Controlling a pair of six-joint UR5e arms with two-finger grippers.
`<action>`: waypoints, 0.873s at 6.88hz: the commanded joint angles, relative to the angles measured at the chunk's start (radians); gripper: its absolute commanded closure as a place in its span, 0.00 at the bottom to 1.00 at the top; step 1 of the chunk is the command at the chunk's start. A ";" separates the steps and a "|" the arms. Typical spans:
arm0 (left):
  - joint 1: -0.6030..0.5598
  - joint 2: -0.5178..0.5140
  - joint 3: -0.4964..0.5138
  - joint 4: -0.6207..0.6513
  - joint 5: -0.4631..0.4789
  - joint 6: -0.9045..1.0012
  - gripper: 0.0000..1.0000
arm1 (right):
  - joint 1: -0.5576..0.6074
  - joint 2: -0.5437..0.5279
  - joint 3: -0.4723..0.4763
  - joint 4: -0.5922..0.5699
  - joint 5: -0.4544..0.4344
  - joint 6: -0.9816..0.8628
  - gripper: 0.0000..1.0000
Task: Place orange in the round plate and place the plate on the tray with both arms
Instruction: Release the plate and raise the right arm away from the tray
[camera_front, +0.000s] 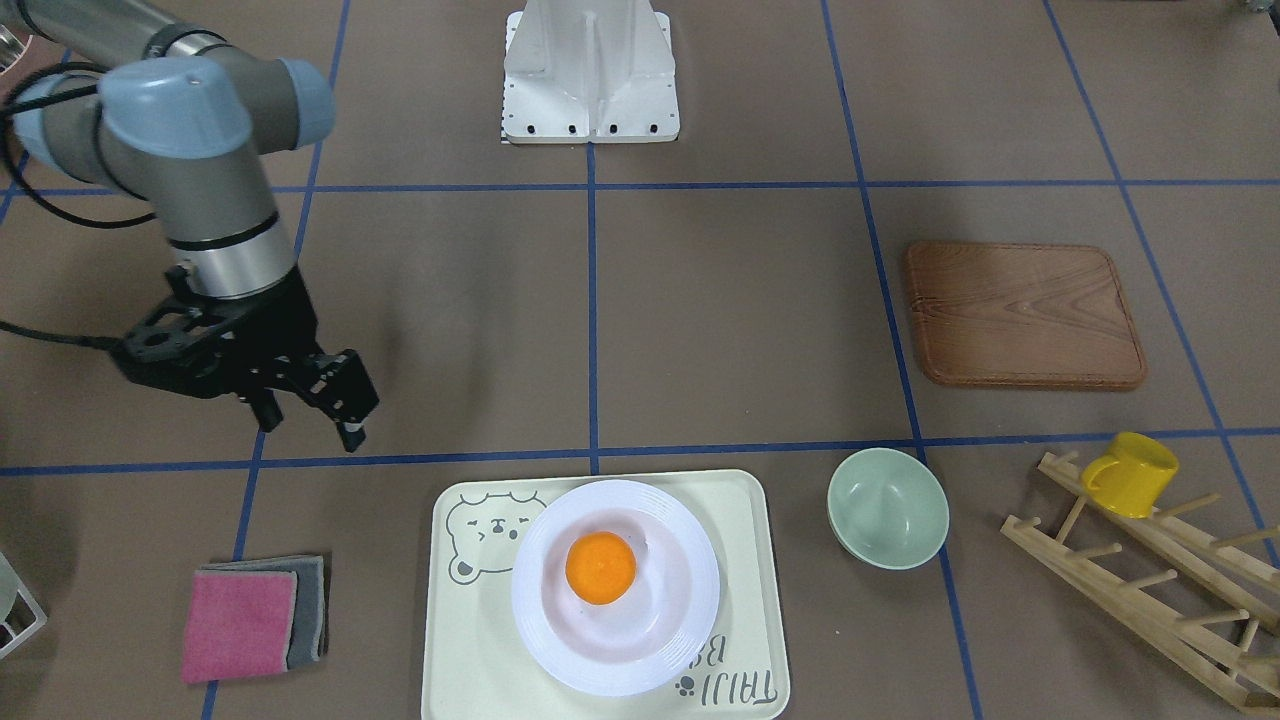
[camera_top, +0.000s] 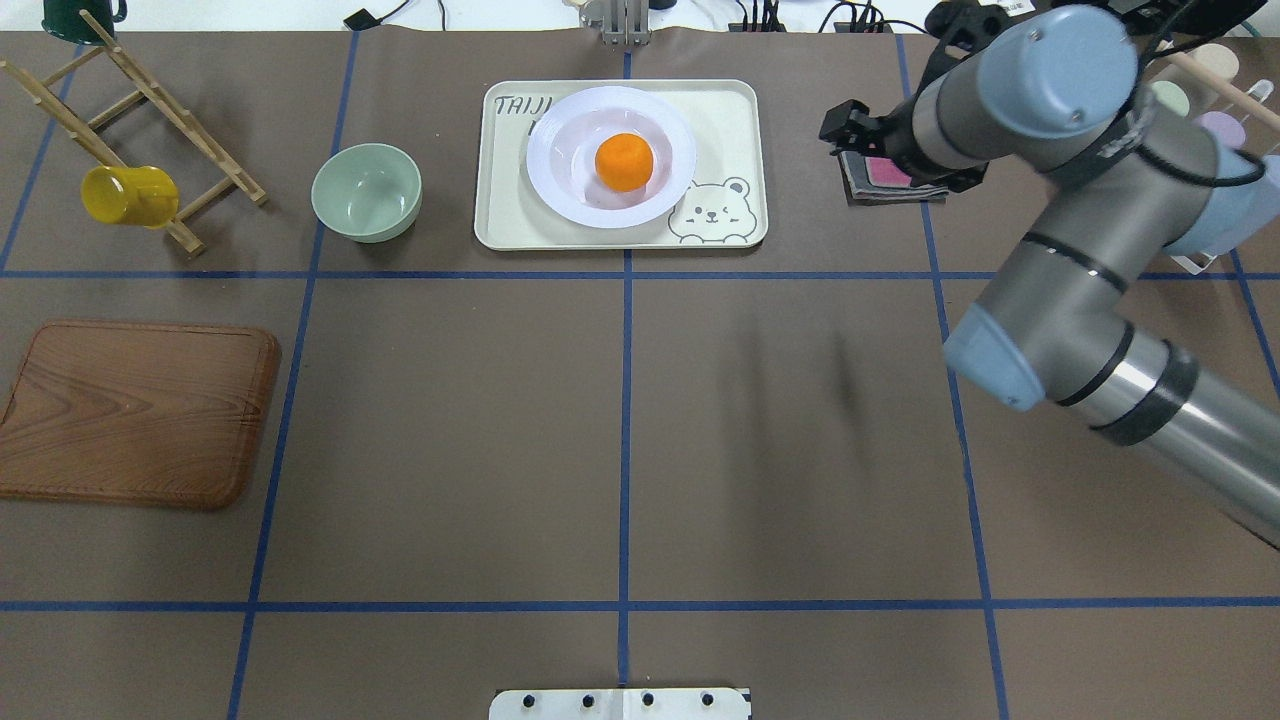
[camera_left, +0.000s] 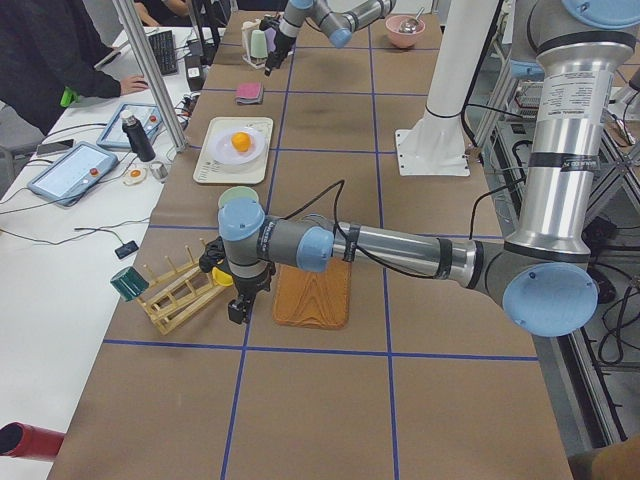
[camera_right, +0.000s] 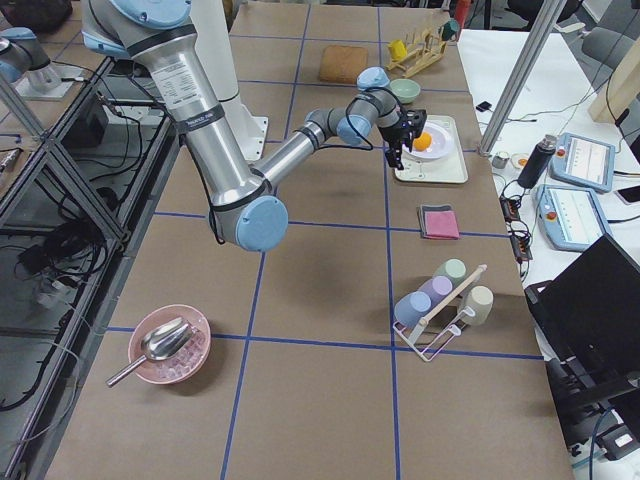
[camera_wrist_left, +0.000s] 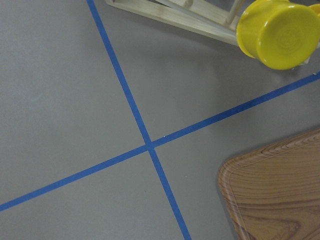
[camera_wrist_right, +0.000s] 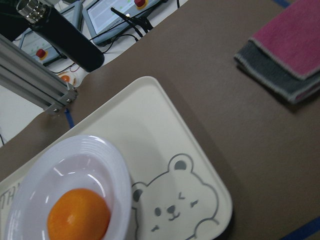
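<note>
The orange (camera_front: 600, 567) lies in the sunken centre of the white round plate (camera_front: 560, 650). The plate rests on the cream bear tray (camera_front: 470, 650) at the table's operator side. My right gripper (camera_front: 310, 425) hangs open and empty above the table, apart from the tray, between it and the folded cloths; its wrist view looks down on the orange (camera_wrist_right: 78, 218), the plate (camera_wrist_right: 90, 155) and the tray (camera_wrist_right: 150, 125). My left gripper (camera_left: 238, 305) hangs over the table beyond the wooden rack and the brown board. It is open.
A pale green bowl (camera_front: 887, 507) stands beside the tray. A brown wooden board (camera_front: 1025, 313), a wooden rack (camera_front: 1150, 580) holding a yellow mug (camera_front: 1130, 472), and pink and grey folded cloths (camera_front: 250, 620) lie around. The white base mount (camera_front: 590, 70) is at the robot's side.
</note>
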 joint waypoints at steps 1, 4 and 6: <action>-0.003 0.002 -0.005 0.001 -0.001 0.004 0.02 | 0.231 -0.138 0.036 -0.068 0.233 -0.427 0.00; -0.060 0.058 -0.012 0.108 -0.025 0.004 0.02 | 0.487 -0.391 0.025 -0.114 0.377 -1.013 0.00; -0.132 0.075 -0.025 0.153 -0.056 0.007 0.02 | 0.630 -0.492 0.032 -0.227 0.421 -1.311 0.00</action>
